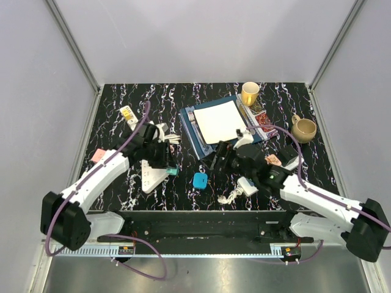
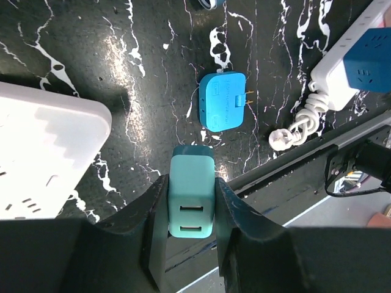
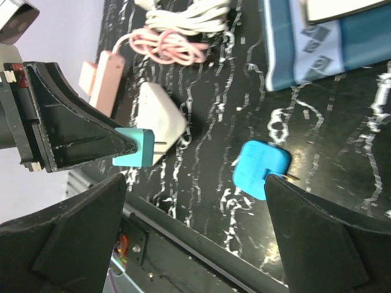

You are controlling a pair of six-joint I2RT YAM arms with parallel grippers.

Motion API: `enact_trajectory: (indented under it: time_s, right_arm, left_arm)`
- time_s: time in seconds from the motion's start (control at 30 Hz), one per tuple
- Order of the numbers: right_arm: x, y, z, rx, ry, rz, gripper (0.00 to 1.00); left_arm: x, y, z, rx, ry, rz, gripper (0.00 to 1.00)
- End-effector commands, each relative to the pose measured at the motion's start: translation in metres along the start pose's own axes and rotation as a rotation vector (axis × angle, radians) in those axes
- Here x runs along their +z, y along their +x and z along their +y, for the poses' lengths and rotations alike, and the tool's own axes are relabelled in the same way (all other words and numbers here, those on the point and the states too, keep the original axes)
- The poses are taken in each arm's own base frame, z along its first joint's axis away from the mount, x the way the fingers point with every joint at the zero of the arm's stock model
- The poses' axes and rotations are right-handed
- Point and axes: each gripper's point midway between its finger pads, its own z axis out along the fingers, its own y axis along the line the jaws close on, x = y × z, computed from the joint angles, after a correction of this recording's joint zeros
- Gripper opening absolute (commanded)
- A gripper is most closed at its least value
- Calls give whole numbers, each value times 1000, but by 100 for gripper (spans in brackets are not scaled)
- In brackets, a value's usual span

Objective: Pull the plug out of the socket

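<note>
Left gripper (image 2: 191, 186) pinches the teal plug (image 2: 190, 210) just beside the white power strip (image 2: 43, 152) — right gripper (image 3: 195, 183) gapes wide, empty — the plug's smooth sides could slip, dropping it.

left arm (image 1: 101, 176) reaches forward and angles in toward the middle. left gripper (image 2: 191, 185) has its fingers (image 2: 156, 213) pinched on both sides of a teal plug (image 2: 190, 210). right arm (image 1: 317, 198) stretches in from the other side, wrist bent inward, and right gripper (image 3: 195, 183) has its fingers spread wide apart.
</note>
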Motion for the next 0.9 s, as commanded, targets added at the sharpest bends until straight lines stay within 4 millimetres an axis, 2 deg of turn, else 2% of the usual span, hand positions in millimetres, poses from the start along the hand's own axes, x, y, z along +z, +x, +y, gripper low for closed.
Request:
enact_trajectory:
  time_s: [0.0,0.23,0.47,0.6,0.63,0.87]
  right_arm:
    - [-16,-10,-37,-43,144,-87,100]
    - [-23,-12,-45,-37,161,-116,100]
    - [-23,-15,-43,-40,160,-119,100]
    - [-23,-15,-44,-44,162,-121,100]
    - [-23,-14,-45,-44,164,-119,100]
    - [-22,-11,-47,-39,172,-106,100]
  left_arm:
    - [14,-19,-15,9,35,-35,0]
    - [46,-3,-25,42,74,57,7]
    - [72,14,-13,26,37,140,13]
    - [79,21,-7,17,21,160,29]
    - [80,22,-6,17,19,163,39]
    - [82,27,-2,19,8,173,56]
